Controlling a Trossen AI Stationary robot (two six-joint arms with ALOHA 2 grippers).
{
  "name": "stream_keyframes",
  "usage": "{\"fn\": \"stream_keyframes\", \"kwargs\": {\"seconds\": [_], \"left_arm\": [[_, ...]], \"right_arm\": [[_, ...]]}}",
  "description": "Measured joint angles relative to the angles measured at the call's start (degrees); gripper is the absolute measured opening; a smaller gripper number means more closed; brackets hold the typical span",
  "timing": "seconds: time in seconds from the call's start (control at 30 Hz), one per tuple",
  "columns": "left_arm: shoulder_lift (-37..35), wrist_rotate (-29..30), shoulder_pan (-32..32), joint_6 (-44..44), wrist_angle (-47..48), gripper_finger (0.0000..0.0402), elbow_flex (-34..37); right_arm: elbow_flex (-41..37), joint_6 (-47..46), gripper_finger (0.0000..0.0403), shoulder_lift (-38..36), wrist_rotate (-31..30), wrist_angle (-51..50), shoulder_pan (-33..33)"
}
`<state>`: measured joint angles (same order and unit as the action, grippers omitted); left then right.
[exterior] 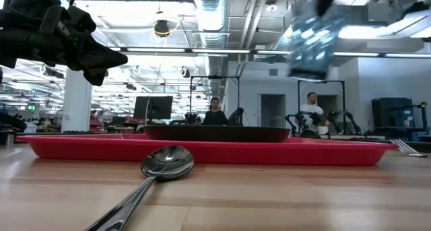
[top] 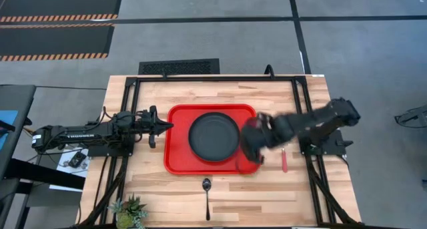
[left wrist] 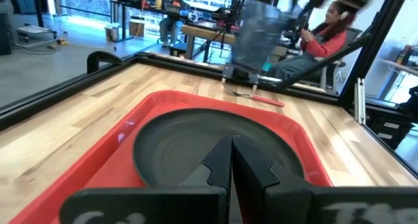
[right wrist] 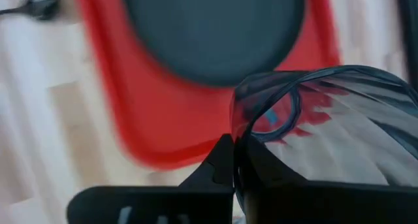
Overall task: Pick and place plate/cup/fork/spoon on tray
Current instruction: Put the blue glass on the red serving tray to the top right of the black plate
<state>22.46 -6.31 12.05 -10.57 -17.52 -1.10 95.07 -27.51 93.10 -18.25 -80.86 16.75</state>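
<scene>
Nearest the front edge of the wooden table [top: 220, 195], the dark metal spoon [top: 207, 189] lies on bare wood, just outside the red tray [top: 177, 139], its handle pointing toward the front edge. The tray sits at the table's middle with the black plate [top: 213, 137] already resting inside it, filling most of the centre.

The right gripper [top: 252, 141] hangs in the air over the tray's right end, fingers clamped on the tinted glass cup [right wrist: 326, 132]; the cup is carried tilted, well above the surface. The step in hand appears to be setting the cup down on the tray. Doing it well probably means bringing the cup upright first, then lowering it onto the narrow red strip between the plate's rim and the tray's raised right edge, so its base sits flat on neither lip.

The red-handled fork [top: 284, 161] lies on the wood just right of the tray, beneath the right arm.

The left gripper [top: 163, 127] waits beside the tray's left edge, fingers pressed together and empty. Behind the tray, open tabletop remains.
</scene>
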Motion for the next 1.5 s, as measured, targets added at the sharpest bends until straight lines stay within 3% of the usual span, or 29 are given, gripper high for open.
{"fn": "stream_keyframes", "kwargs": {"seconds": [0.17, 0.43, 0.77, 1.5], "left_arm": [[0.0, -0.02, 0.0, 0.07, 0.0, 0.0, 0.0], [0.0, -0.7, 0.0, 0.05, 0.07, 0.0, 0.0], [0.0, -1.37, 0.0, 0.03, 0.07, 0.0, 0.0], [0.0, -0.54, 0.0, 0.27, -0.37, 0.0, 0.0]], "right_arm": [[-0.02, 13.92, 0.0011, 0.3, 3.85, 3.8, -12.63], [-3.54, 23.03, 0.0012, 0.79, 12.41, 10.29, -24.59], [-16.06, 26.13, 0.0016, -0.06, 17.44, 19.07, -29.47], [-23.58, 28.09, 0.002, 0.0, 18.23, 26.7, -32.67]]}}
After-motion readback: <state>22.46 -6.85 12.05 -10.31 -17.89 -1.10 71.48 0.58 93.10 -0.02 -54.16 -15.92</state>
